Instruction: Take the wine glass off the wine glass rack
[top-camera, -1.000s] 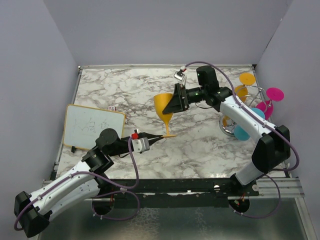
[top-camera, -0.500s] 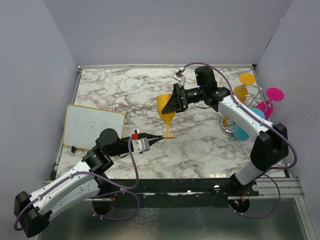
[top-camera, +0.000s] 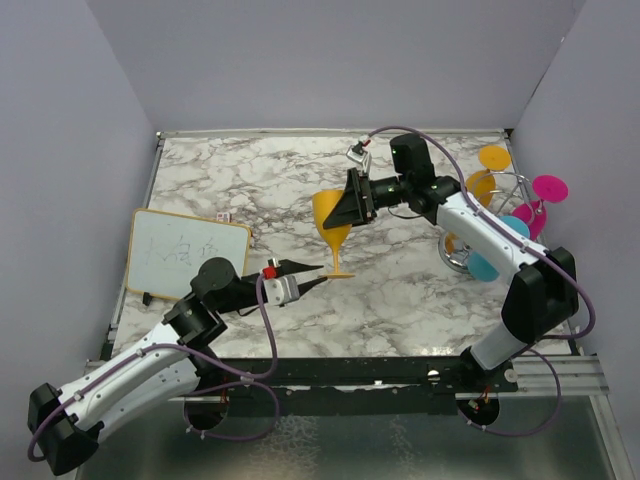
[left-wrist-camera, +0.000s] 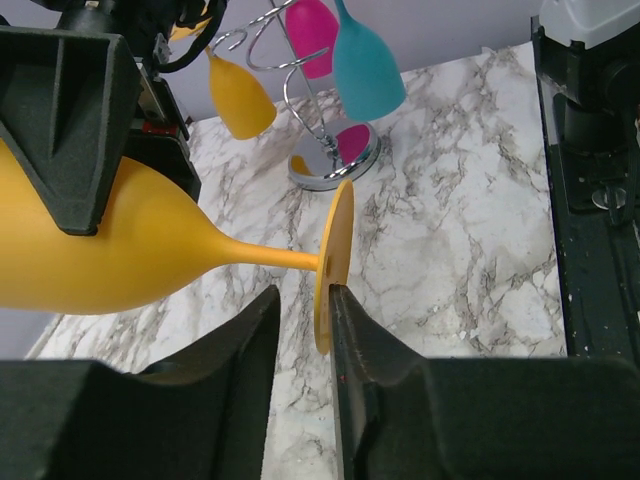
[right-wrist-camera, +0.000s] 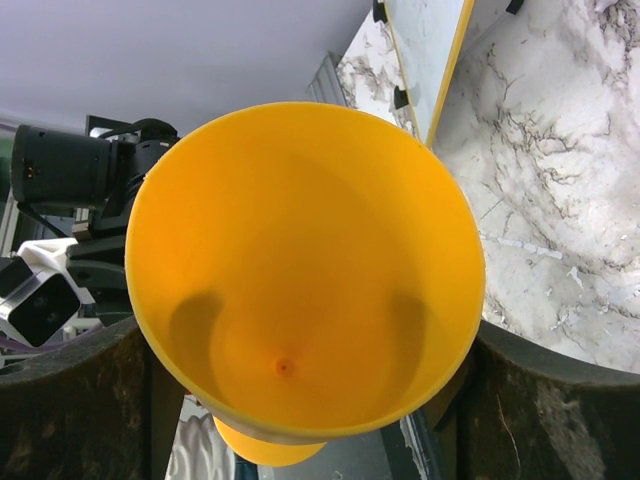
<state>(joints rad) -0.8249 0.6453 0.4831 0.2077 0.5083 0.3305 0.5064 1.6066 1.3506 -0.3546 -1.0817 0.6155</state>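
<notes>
1. The wine glass (top-camera: 331, 214), a yellow one, is off the rack and is held sideways between the two pairs of fingers. Its foot does not touch the marbled desk (top-camera: 250, 180).
2. The right fingers (top-camera: 357, 202) hold the glass by its bowl. In the right wrist view a black finger lies against each side of the bowl just under the rim, with the mouth facing the camera.
3. The left fingers (top-camera: 297, 266) are parted a little, with the round foot of the glass edge-on between their tips. In the left wrist view a gap shows between the foot and one finger. The other finger is just beside the foot, and I cannot tell if they touch.
4. The wine glass rack (left-wrist-camera: 312, 182) stands ahead of the left fingers, beyond the foot. It is well apart from both pairs of fingers and sits back beside the right arm.
5. Three more glasses hang bowl-down from the rack's wire arms: a small yellow glass (left-wrist-camera: 240, 95), a pink glass (left-wrist-camera: 312, 35) and a teal glass (left-wrist-camera: 366, 70).
6. A whiteboard (top-camera: 187, 255) lies on the desk to the left of the left fingers, well apart from them.
</notes>
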